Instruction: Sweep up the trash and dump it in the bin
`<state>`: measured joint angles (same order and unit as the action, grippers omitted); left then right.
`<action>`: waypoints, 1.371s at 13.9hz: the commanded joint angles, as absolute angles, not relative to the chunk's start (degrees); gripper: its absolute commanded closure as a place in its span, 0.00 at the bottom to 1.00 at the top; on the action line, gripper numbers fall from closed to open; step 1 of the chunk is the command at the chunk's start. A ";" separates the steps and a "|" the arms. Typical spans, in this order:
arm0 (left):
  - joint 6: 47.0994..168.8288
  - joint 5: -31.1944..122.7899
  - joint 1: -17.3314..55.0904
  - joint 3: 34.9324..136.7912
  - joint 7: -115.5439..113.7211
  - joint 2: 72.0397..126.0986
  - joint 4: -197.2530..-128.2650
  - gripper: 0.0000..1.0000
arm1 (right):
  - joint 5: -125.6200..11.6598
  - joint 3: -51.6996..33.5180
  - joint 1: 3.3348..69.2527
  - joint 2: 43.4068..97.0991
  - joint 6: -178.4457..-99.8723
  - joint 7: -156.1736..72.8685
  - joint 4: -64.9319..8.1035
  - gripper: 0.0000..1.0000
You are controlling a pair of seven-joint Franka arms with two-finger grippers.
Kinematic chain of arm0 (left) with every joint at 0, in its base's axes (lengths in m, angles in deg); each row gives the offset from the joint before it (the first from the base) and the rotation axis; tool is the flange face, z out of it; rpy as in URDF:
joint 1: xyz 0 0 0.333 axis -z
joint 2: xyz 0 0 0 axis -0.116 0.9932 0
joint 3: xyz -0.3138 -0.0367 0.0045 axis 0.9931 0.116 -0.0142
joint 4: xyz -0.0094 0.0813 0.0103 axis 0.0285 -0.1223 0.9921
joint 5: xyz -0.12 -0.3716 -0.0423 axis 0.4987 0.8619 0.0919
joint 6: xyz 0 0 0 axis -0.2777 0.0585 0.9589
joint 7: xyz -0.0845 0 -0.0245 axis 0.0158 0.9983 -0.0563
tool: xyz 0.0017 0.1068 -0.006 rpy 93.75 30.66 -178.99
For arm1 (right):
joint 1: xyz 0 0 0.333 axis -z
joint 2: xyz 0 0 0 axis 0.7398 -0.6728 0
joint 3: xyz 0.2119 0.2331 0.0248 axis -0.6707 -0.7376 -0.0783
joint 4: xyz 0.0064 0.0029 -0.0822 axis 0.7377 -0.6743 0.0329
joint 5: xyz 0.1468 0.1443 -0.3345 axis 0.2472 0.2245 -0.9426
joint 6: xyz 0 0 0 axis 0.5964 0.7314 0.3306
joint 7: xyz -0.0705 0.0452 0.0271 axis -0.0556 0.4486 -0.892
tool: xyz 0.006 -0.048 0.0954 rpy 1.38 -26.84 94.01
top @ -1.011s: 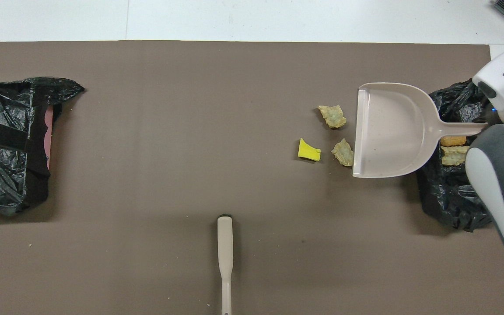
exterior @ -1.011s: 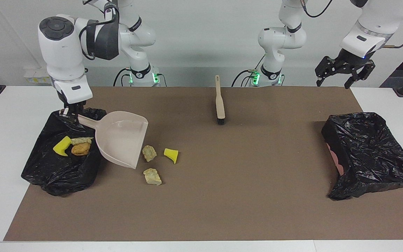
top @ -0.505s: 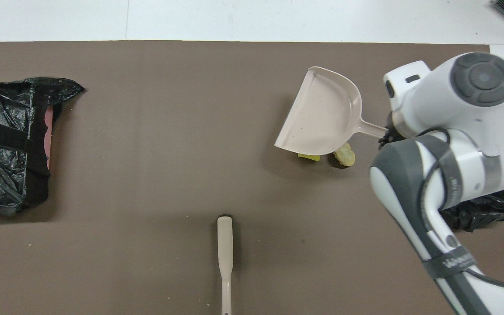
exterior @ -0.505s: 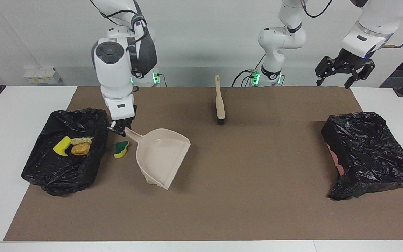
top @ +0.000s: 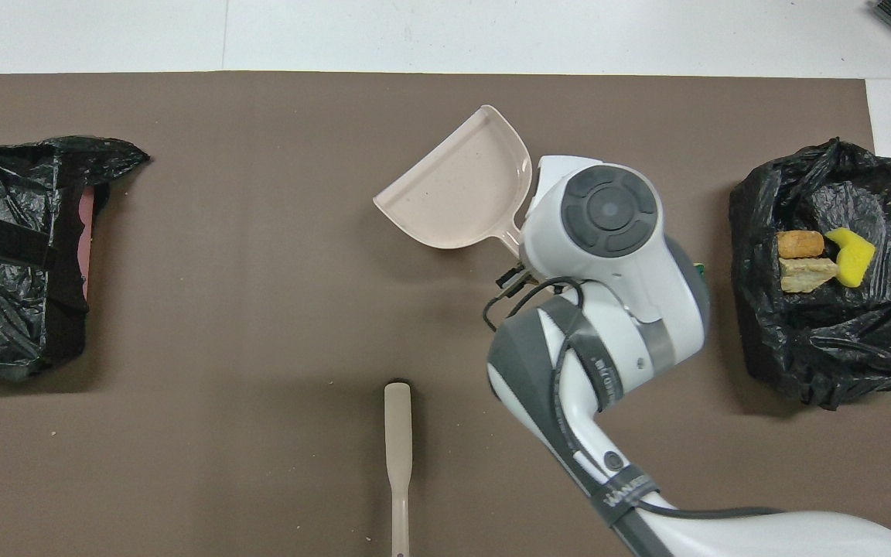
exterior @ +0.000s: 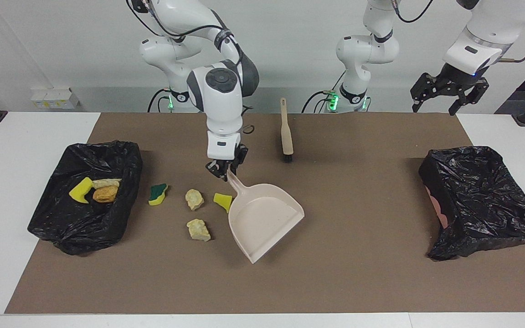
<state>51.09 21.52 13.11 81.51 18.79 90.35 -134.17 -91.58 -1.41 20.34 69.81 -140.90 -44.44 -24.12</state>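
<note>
Facing view: you've got the trash split in two lots. Three pieces sit inside the black bin bag at the right arm's end of the counter: a yellow sponge piece, an orange-brown lump and a pale foam lump. Four lie loose on the brown mat just beside that bag: a green-and-yellow sponge piece, two pale foam lumps and a yellow wedge touching the dustpan edge. Right tool is clamped on the dustpan handle, pan tilted, mouth pointing away from the robots. Brush lies nearer the robots, well apart from the pan. Second bin bag sits at the left arm's end. Left tool waits up over that end, fingers spread apart. You won't find any writing readable here.
</note>
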 commanded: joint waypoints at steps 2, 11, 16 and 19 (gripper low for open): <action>50.62 20.57 12.82 81.69 18.31 89.18 -135.12 0.00 | -86.70 -1.10 16.36 67.14 -146.19 -63.13 -23.01 1.00; 50.35 20.57 12.90 81.78 18.48 89.18 -135.12 0.00 | -86.25 -1.19 11.15 59.58 -149.00 -92.81 -19.93 0.80; 50.18 20.66 13.26 81.87 17.96 89.01 -135.21 0.00 | -86.43 -1.19 10.98 60.54 -145.24 -92.37 -19.93 0.00; 51.14 20.84 13.78 82.30 17.78 89.01 -135.30 0.00 | -86.43 -1.36 10.89 64.40 -139.79 -91.58 -20.02 0.00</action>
